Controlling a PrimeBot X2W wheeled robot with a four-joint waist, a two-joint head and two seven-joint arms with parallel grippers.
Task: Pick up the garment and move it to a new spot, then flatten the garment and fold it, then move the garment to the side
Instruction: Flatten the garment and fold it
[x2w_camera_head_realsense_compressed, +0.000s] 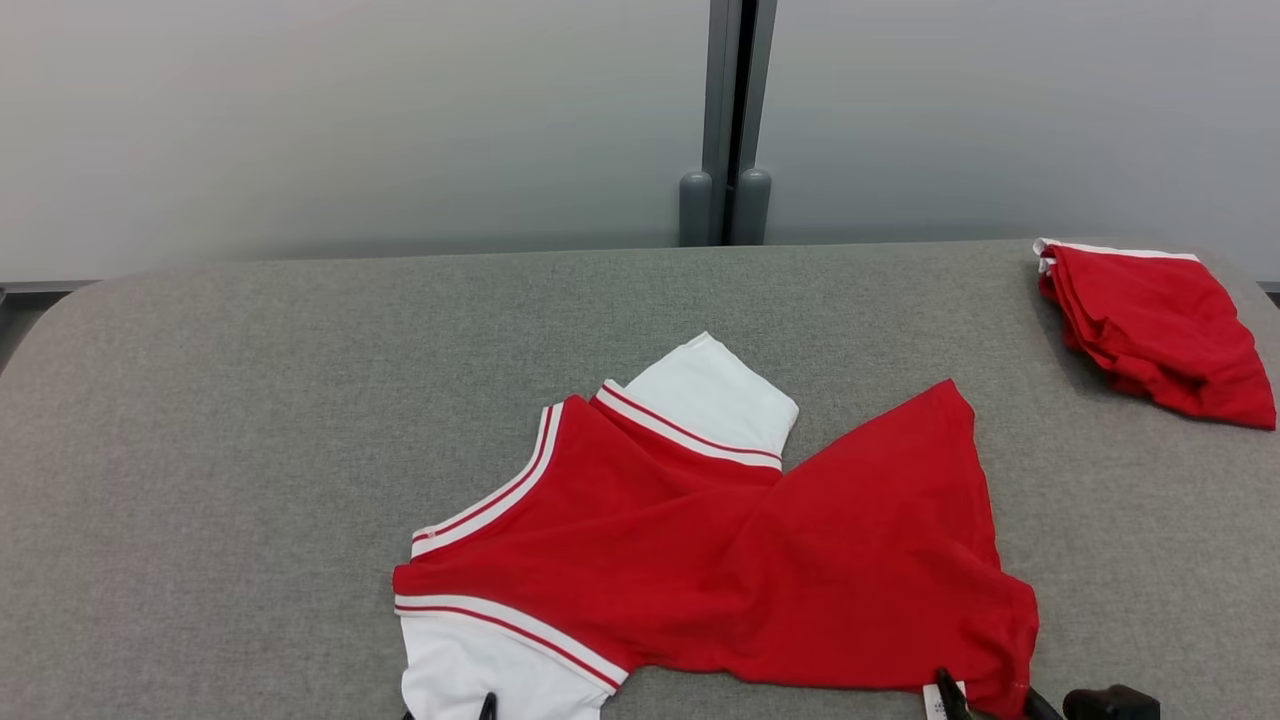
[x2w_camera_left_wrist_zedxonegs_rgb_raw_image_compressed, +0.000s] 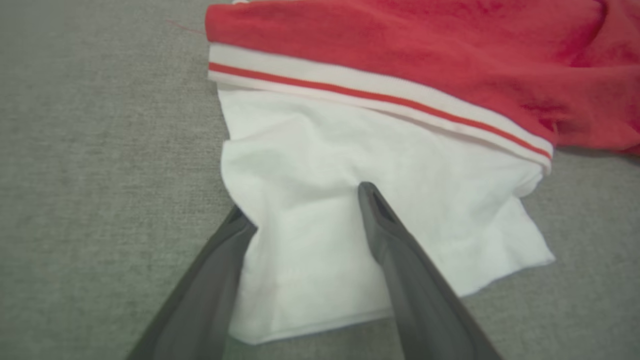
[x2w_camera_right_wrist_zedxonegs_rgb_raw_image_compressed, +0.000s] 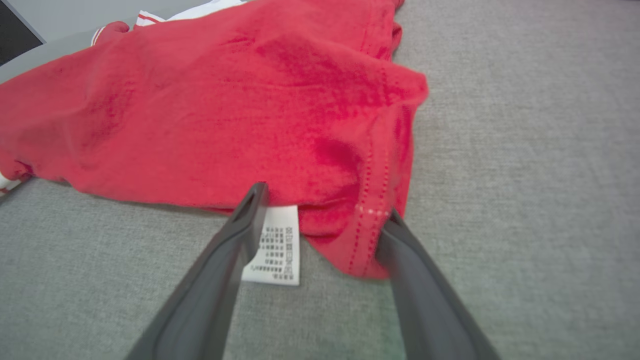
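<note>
One garment, a red top with white sleeves and striped trim, lies on the grey padded table, in the middle and close to the near edge. We see it spread out but not flat: the red body rises in soft ridges toward its right side, and the far sleeve is turned at an angle.

At the near white sleeve, our left gripper has its fingers spread apart. One finger rests on top of the cloth and the other sits at the sleeve's edge, so nothing is pinched. Our right gripper is likewise parted around the hem corner, with the care label just beside one finger.

Whether the garment has already been carried to its new spot, we cannot tell from here. We judge that we are at the flattening step, set to take both near corners and draw the cloth smooth. No fold has been made, so folding and moving it aside are left to do.

Far off at the right rear corner lies a second red garment, already folded.
</note>
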